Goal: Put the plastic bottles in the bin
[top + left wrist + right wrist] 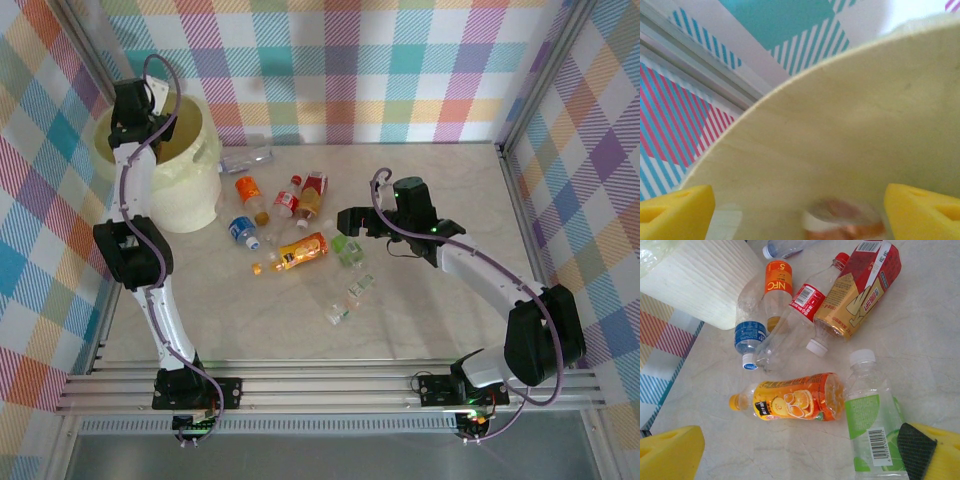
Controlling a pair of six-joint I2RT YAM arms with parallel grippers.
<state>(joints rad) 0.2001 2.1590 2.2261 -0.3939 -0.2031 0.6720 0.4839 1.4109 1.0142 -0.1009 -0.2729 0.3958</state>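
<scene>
Left jaws: mine stand wide apart above the bin (185, 195), gripping nothing
Inside the bin: a blurred reddish bottle (842, 226) shows low between my yellow pads (675, 212)
Right jaws: mine are spread wide, low over the green-label bottle (872, 425)
Other plastic bottles (288, 205): lying on the desk (430, 320) near the bin, the orange-juice bottle (795, 402) touching the green-label one

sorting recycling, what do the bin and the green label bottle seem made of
The bin is likely plastic: matte cream, faintly streaked wall, no shine. The green label bottle looks like thin clear plastic: glossy, see-through above the label, white cap.
</scene>
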